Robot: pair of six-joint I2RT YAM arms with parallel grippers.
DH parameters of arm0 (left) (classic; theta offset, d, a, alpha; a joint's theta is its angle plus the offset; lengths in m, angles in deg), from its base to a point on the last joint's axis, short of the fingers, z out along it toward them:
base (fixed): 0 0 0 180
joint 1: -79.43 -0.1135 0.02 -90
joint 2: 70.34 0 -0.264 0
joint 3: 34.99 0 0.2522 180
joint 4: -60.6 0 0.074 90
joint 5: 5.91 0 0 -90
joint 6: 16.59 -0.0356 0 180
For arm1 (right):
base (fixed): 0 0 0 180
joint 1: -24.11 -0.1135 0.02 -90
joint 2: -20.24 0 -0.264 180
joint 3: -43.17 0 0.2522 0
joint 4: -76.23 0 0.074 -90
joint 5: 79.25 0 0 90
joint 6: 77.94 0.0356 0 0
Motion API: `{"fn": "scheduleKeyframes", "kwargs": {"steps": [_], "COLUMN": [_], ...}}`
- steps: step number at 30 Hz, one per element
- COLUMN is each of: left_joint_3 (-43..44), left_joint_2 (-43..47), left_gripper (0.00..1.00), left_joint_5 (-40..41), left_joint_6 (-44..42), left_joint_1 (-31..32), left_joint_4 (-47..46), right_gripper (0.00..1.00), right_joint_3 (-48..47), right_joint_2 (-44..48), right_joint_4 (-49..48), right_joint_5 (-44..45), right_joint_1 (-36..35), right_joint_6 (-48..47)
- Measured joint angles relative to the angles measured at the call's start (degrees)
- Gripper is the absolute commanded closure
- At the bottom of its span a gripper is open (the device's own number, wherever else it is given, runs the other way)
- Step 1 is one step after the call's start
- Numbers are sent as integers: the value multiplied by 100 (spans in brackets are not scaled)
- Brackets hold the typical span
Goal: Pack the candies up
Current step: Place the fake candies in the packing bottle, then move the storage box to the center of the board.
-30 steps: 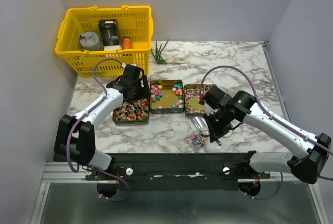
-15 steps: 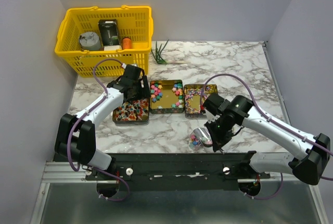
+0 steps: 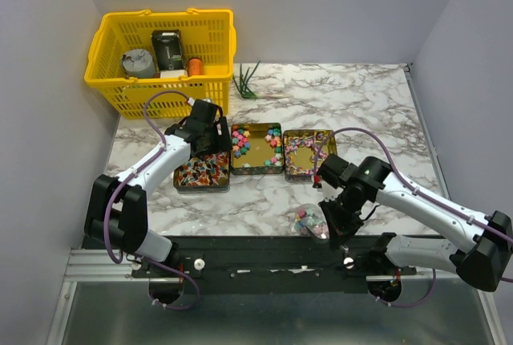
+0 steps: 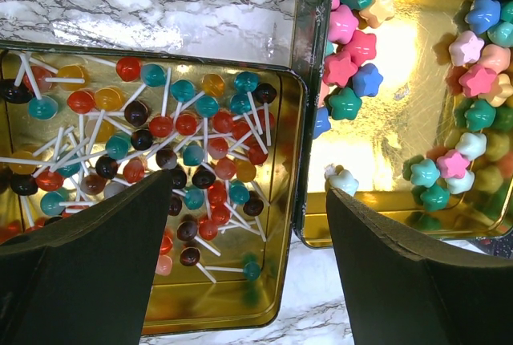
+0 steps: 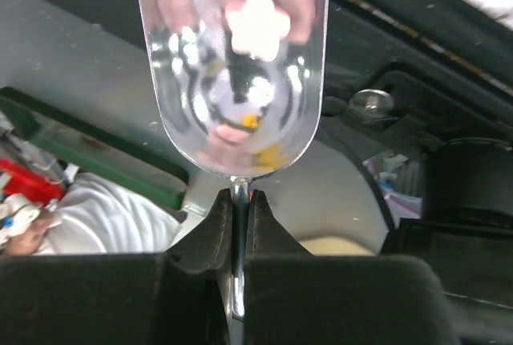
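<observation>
Three square gold tins stand in a row. The left tin point(image 3: 200, 188) holds round lollipop candies point(image 4: 172, 132), the middle tin point(image 3: 258, 152) star-shaped candies point(image 4: 353, 80), and the right tin point(image 3: 303, 152) small mixed candies along its walls. My left gripper point(image 4: 248, 188) hangs open over the seam between the left and middle tins, holding nothing. My right gripper point(image 3: 330, 223) is shut on the handle of a clear scoop point(image 5: 232, 64) near the table's front edge. A few coloured candies point(image 3: 303, 218) lie in the scoop.
A yellow basket point(image 3: 164, 60) with a few items in it stands at the back left. A green sprig point(image 3: 247, 82) lies beside it on the marble table. The black rail of the arm bases point(image 3: 264, 253) runs just in front of the scoop.
My right arm has carried the scoop away from the right tin toward the table's front edge. The left arm has not moved.
</observation>
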State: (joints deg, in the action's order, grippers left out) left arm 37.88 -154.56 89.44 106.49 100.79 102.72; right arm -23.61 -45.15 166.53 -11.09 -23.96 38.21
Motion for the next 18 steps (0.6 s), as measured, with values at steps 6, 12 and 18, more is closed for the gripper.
{"fn": "scheduleKeyframes", "kwargs": {"steps": [6,12,18], "left_joint_3": [0,0,-2], "left_joint_2": [0,0,0], "left_gripper": [11,11,11], "left_joint_5": [0,2,2], "left_joint_6": [0,0,0], "left_joint_1": [0,0,0], "left_joint_4": [0,0,0], "right_gripper": [99,99,99], "right_joint_3": [-2,162,581], "right_joint_2": [55,306,758], "right_joint_4": [4,-22,7], "right_joint_5": [-356,-876,-1419], "right_joint_1": [2,184,796], "right_joint_6": [275,603,901]}}
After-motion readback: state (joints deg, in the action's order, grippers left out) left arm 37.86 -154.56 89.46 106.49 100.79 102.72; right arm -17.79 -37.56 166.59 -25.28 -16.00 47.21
